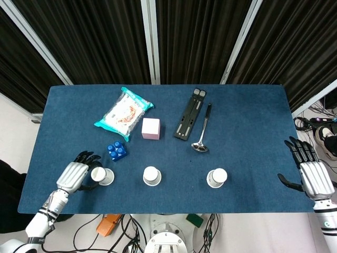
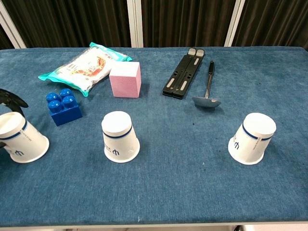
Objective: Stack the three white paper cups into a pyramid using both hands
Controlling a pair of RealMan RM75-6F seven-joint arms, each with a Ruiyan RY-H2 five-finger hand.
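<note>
Three white paper cups stand upside down in a row near the table's front edge. My left hand (image 1: 75,176) wraps the left cup (image 1: 102,176) (image 2: 21,139), with dark fingers behind it and the thumb in front; the cup leans slightly. In the chest view only the fingertips (image 2: 13,99) show above that cup. The middle cup (image 1: 151,175) (image 2: 120,136) and the right cup (image 1: 216,177) (image 2: 252,138) stand alone. My right hand (image 1: 310,176) hovers open at the table's right edge, far from the right cup and outside the chest view.
A blue toy brick (image 1: 116,151) sits just behind the left cup. Further back lie a snack bag (image 1: 124,113), a pink cube (image 1: 151,128), a black folded stand (image 1: 189,113) and a metal ladle (image 1: 202,132).
</note>
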